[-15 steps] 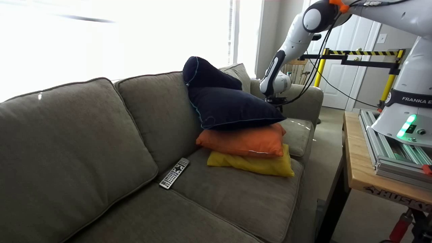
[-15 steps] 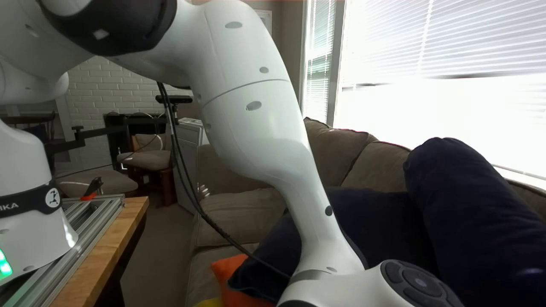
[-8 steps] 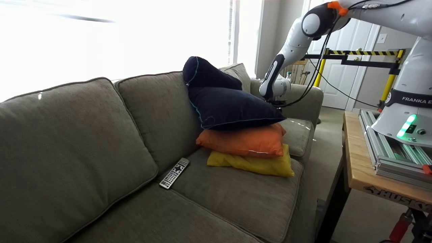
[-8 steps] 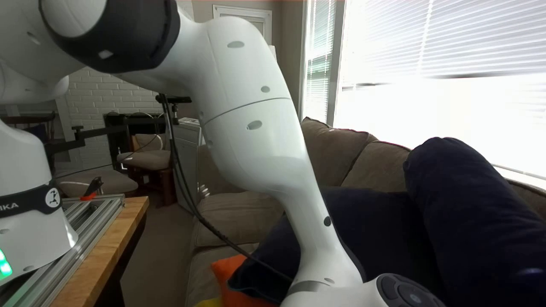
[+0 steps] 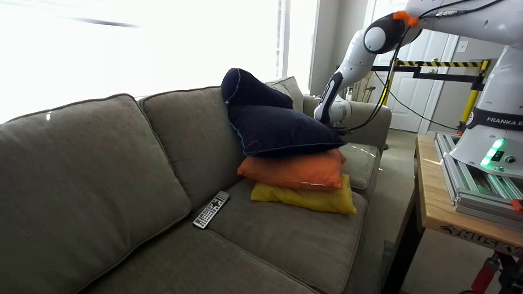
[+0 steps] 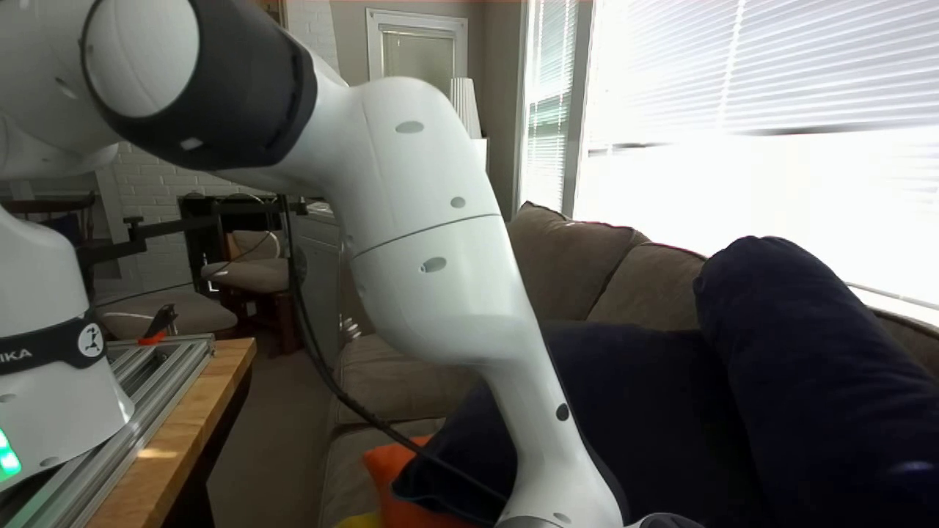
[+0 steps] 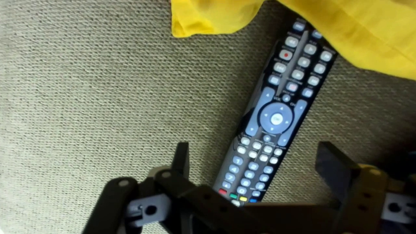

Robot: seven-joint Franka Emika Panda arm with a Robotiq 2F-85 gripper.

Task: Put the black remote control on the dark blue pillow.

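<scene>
The claw (image 7: 252, 161) gapes wide and empty near the yellow pillow (image 7: 373, 35), which partly hides the black remote control (image 7: 276, 112) and sits below the dark blue pillow (image 5: 282, 130).

Arm (image 6: 440, 286) arched downward, hand (image 7: 254, 154) spread wide

Blk remote control (image 7: 273, 113): glossy plastic, streaky reflections, btns (image 7: 248, 174) semi-matt. Dk blue pillow (image 5: 278, 128): soft matt cloth; orange pillow (image 5: 294, 169) ditto; yellow pillow (image 7: 367, 29) smoother cloth. Sofa (image 7: 97, 91): coarse woven cloth, matt. Gripper (image 7: 255, 159): mostly matt, w/ metal-looking bits. Arm (image 6: 440, 293): smooth, lightly glossy shell. Table (image 5: 435, 192): smooth wood top; rails (image 5: 474, 200) on it bare metal.
</scene>
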